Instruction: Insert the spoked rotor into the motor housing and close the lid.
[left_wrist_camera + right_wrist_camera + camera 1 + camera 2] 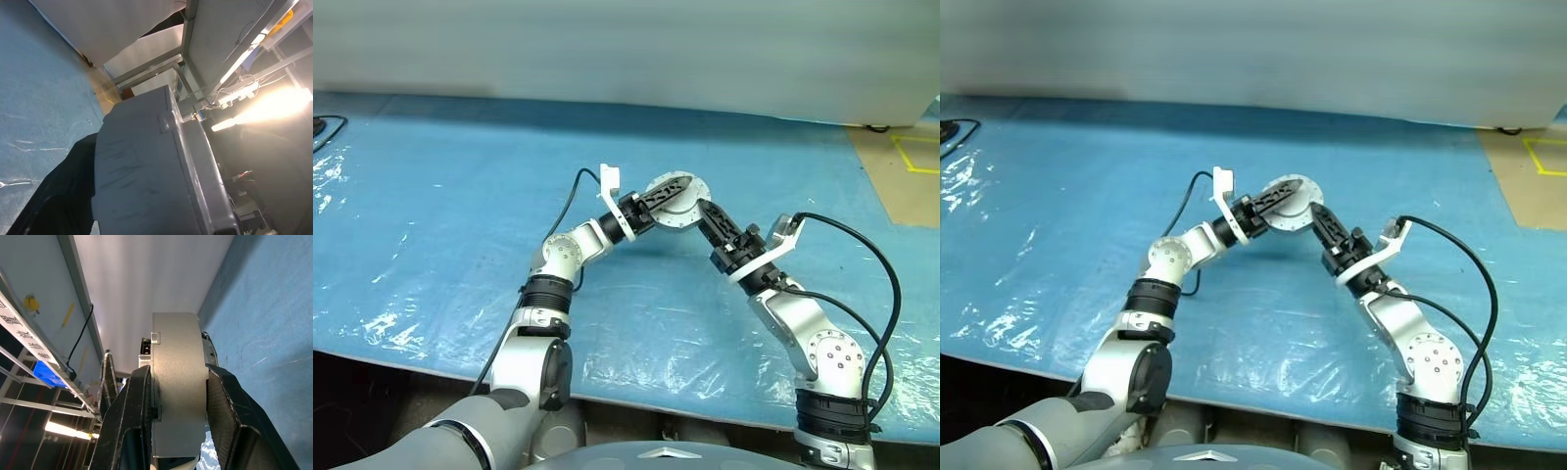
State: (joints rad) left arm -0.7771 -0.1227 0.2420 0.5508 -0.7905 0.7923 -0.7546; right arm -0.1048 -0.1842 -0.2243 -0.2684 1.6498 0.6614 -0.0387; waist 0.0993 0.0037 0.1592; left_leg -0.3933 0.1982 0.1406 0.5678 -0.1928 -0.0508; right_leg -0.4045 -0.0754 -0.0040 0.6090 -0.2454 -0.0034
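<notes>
risk: housing point(677, 202) could be slipping or dropping onto the blue table point(431, 215) if the handover is mistimed | right gripper point(173, 396) is clamping the housing's flat faces, holding it up off the table | left gripper point(658, 199) is reaching across its silver face, grip unclear

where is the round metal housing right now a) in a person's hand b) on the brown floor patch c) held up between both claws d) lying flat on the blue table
c, the motor housing is raised off the blue table, with the left claw and the right claw meeting at it; the right wrist view shows its black fingers clamping its sides.
</notes>
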